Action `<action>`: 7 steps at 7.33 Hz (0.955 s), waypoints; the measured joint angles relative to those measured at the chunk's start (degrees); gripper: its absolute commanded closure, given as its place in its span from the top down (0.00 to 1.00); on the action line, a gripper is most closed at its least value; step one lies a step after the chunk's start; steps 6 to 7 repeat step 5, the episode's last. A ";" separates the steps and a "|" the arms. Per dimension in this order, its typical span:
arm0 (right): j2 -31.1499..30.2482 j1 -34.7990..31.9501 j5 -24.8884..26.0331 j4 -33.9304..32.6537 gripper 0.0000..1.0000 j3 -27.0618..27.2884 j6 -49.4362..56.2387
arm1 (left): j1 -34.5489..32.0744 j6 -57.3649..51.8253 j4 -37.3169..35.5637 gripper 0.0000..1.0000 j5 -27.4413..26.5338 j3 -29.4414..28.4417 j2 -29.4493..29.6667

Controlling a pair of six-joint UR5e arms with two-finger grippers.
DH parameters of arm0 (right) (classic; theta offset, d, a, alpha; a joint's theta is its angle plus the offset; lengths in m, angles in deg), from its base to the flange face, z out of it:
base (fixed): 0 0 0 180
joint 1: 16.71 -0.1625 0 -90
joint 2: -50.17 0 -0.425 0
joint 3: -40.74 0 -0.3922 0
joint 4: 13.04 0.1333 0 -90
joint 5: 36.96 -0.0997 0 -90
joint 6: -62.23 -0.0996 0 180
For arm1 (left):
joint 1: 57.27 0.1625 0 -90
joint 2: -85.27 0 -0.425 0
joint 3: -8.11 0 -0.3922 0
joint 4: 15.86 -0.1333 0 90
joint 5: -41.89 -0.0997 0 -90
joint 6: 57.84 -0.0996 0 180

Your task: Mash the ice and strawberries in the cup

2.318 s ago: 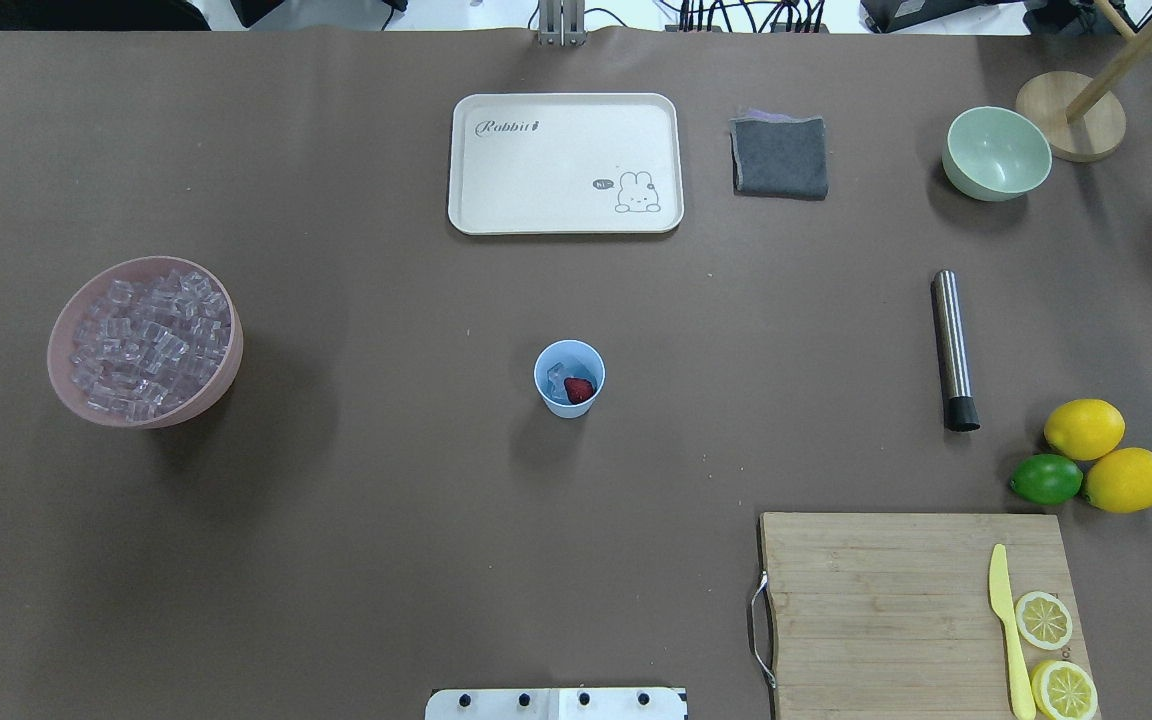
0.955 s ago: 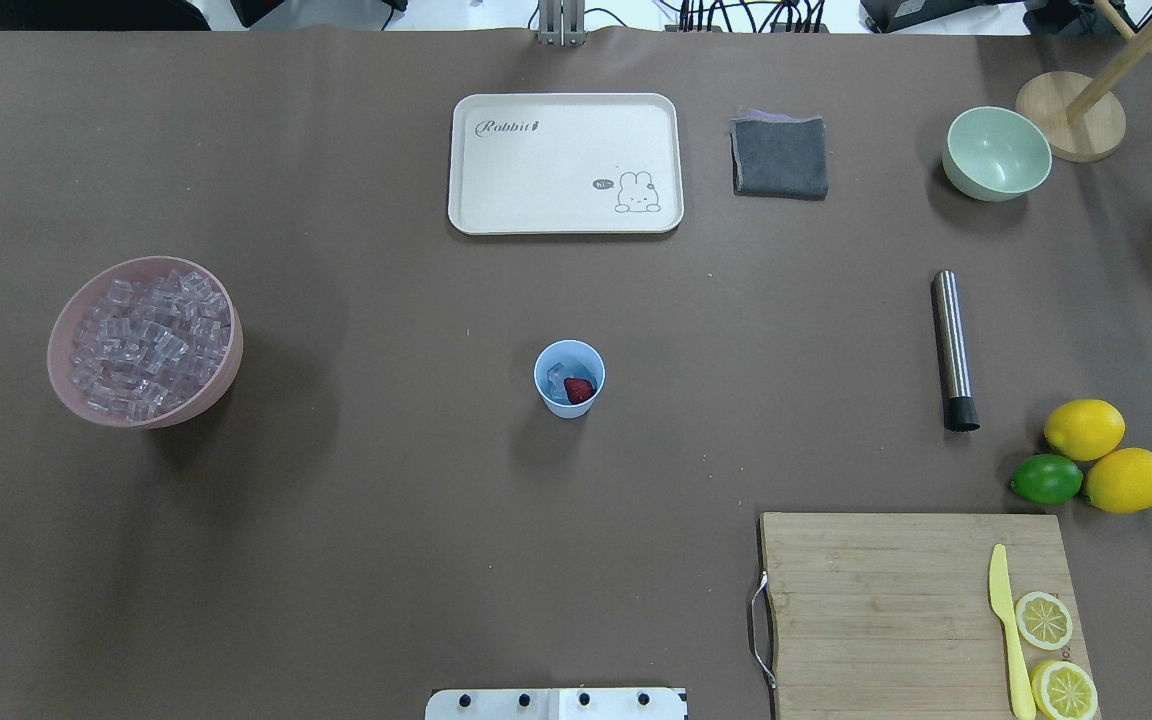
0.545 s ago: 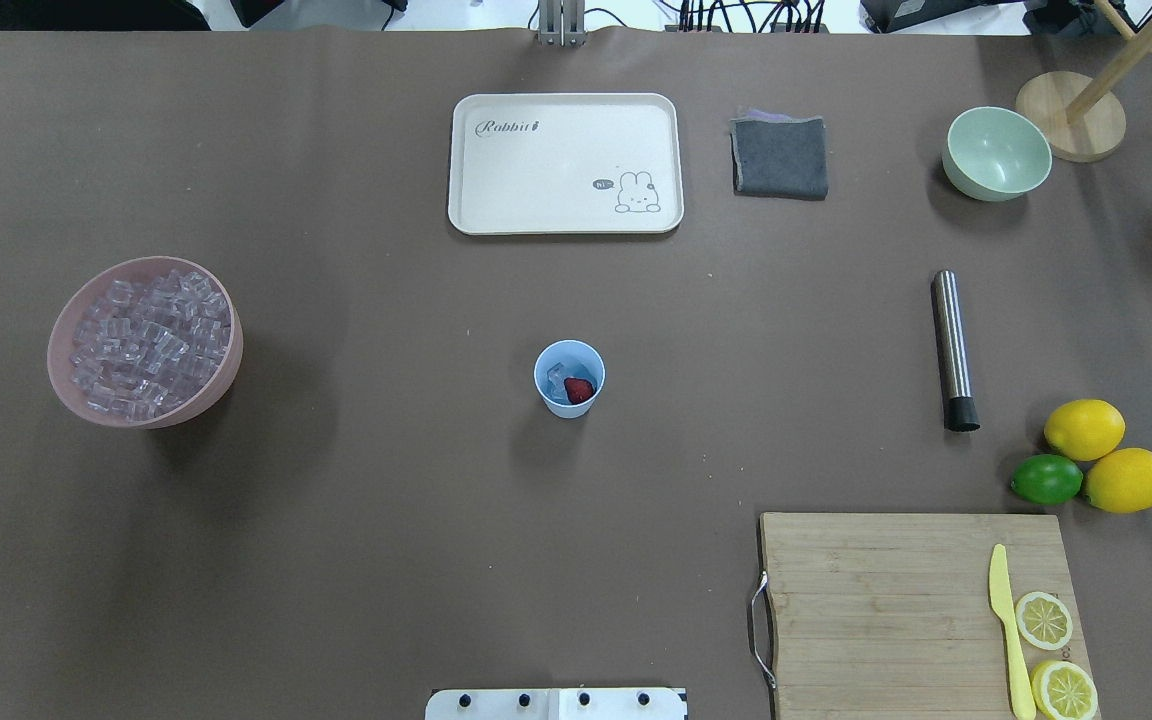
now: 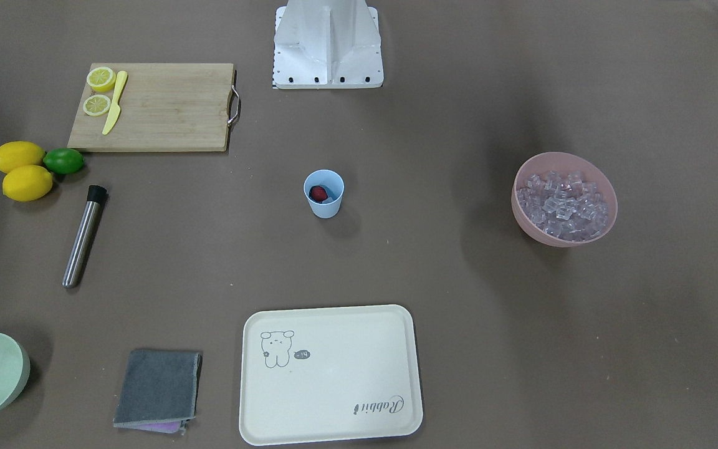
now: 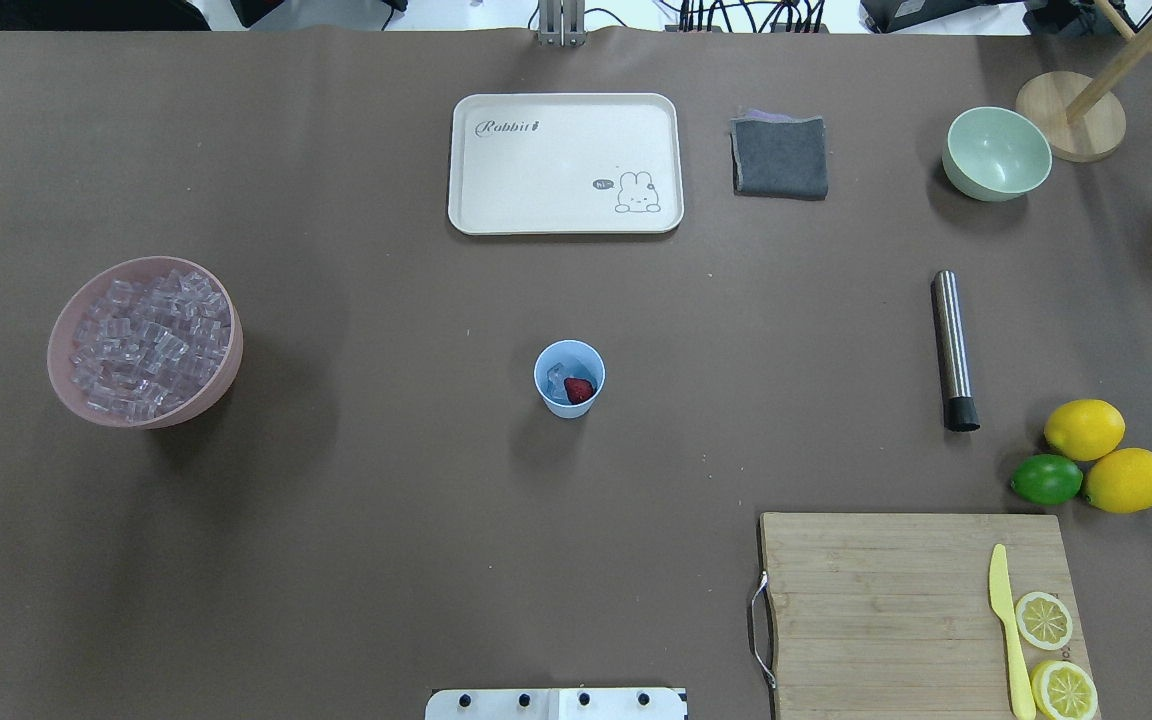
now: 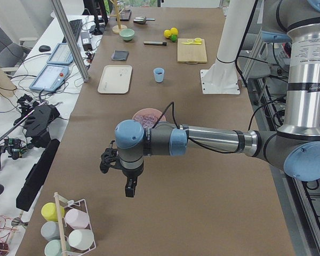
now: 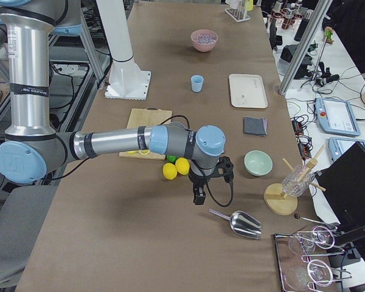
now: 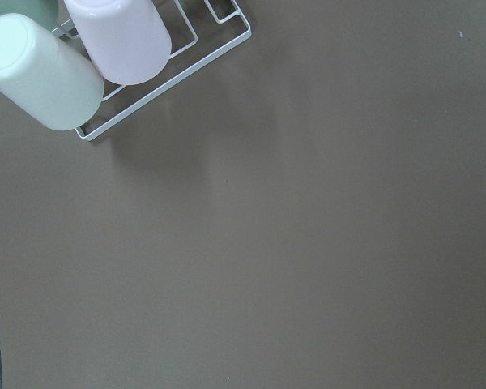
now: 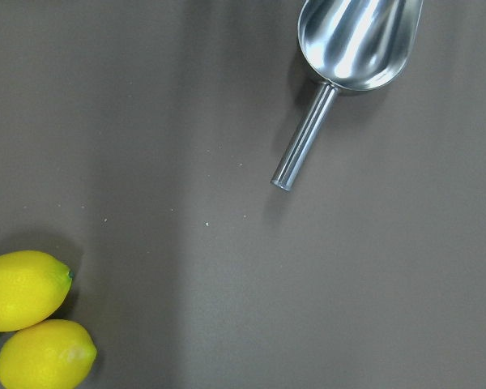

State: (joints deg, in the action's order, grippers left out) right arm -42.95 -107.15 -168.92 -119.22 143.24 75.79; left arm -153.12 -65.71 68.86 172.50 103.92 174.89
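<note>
The cup (image 5: 568, 408) stands at the centre of the overhead view and holds 1 strawberry (image 5: 579, 390) and some ice (image 5: 556, 376). More ice fills the pink bowl (image 5: 226, 382) at centre left. The left gripper (image 6: 129, 189) and right gripper (image 7: 198, 197) hang over the table ends. It cannot be told whether their jaws are apart or together.

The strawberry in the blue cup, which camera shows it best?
The overhead exterior view: it looks straight into the cup, showing the strawberry beside ice. The front-facing view also shows it, more obliquely. Side views show only the cup; wrist views miss it.
</note>
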 measured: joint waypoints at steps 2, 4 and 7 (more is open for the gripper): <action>-0.49 0.01 0.05 0.06 1.00 -0.25 0.07 | -0.42 0.04 -0.11 0.98 -0.06 0.36 -0.30; -0.59 0.07 0.28 0.36 1.00 -1.44 0.05 | -0.68 0.12 -0.31 0.98 -0.28 0.61 -0.19; -0.63 0.08 0.35 0.68 1.00 -1.95 0.06 | -0.71 0.13 -0.38 0.98 -0.29 0.81 0.01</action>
